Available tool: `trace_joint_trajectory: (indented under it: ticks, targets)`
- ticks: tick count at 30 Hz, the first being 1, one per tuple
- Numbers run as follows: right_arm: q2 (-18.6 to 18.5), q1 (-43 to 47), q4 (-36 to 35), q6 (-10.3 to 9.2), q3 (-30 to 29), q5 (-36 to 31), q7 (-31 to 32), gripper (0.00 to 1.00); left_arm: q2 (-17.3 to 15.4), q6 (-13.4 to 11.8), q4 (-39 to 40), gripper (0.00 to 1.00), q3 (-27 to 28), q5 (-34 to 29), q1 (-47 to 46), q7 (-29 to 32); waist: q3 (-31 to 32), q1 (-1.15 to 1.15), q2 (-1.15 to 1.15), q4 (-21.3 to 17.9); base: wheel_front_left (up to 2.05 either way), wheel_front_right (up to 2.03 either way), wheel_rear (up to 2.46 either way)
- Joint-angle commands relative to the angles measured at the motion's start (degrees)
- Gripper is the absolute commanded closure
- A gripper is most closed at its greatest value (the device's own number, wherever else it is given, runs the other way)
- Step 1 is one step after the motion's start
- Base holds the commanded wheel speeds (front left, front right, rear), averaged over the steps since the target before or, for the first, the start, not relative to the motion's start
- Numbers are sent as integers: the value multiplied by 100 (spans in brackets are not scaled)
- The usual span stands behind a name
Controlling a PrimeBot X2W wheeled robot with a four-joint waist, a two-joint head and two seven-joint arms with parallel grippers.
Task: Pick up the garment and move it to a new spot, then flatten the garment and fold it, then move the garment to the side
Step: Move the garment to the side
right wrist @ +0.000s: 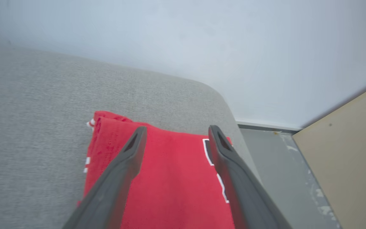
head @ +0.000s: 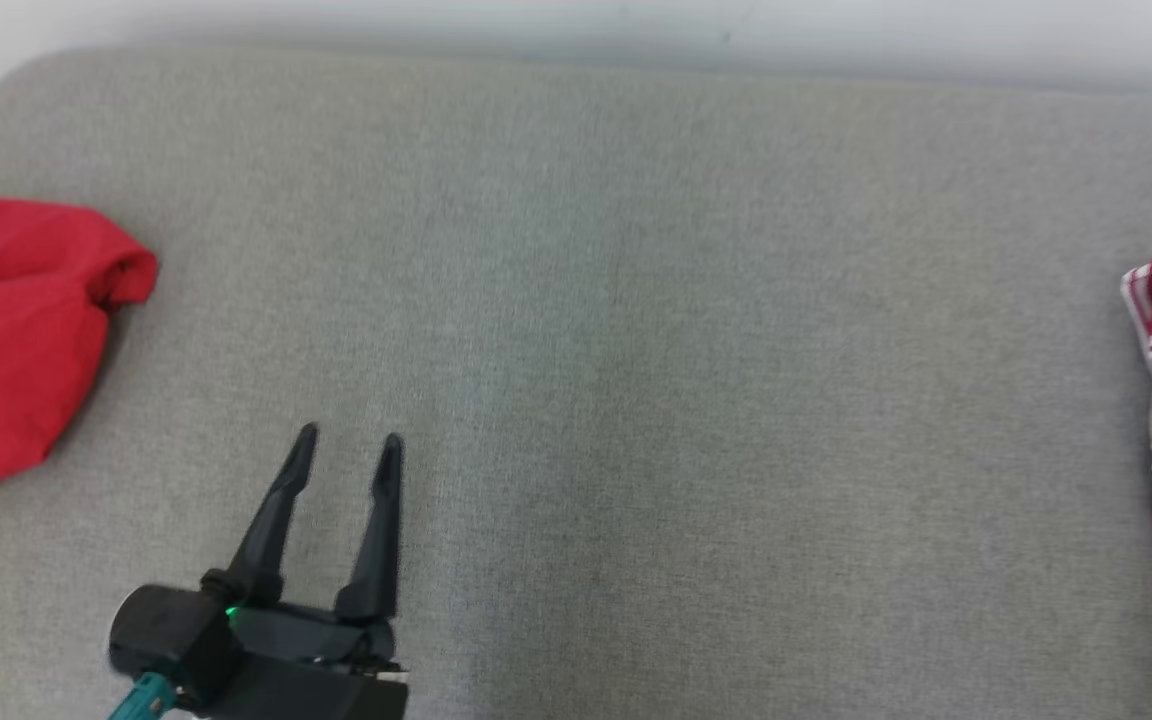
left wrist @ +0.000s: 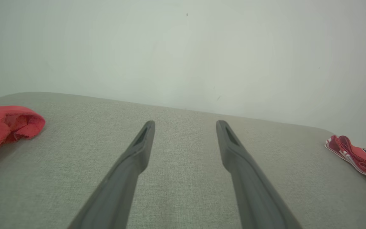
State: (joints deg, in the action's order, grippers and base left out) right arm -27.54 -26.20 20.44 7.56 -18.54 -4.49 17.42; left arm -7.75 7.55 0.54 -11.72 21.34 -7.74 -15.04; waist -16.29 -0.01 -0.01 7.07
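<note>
Folded garment sits at the far right edge of the worktop, tucked out of the way!
The right end effector hangs just above it, fingers spread and pinching nothing, so the set-aside looks done to me. The left end effector is spread and empty too, over bare grey padding near the front, well apart from another red cloth on the left, which leaves the middle free.

I saw coarse grey woven upholstery, a soft matt red cloth garment with white trim, and the left gripper's fingers looked smooth, matt plastic.
</note>
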Motion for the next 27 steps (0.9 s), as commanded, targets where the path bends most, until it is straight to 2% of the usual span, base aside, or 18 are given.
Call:
trace_joint_trajectory:
  ticks: [1,7,15,19,27]
  targets:
    - [296,125,-33,-17,1,282,-211,0,-14,-27,-89,0,92,-34,111,-18,416,1,1,-152,0,0,0]
    - [874,720,-218,-17,643,1095,-1008,0,159,-68,-555,0,465,-18,312,-18,1160,1,1,-318,0,0,0]
    - [1396,1664,-1109,-16,1297,1385,-1411,0,283,-112,-753,0,892,-388,755,-18,1936,1,1,-514,0,0,0]
    - [1666,2006,-1325,-16,1364,1504,-1613,0,355,-76,-813,0,998,-477,999,-18,2186,1,1,-565,0,0,0]
    - [2082,2493,-1173,-16,1413,1380,-2078,0,442,-41,-904,0,1211,-251,1186,-18,2403,1,1,-534,0,0,0]
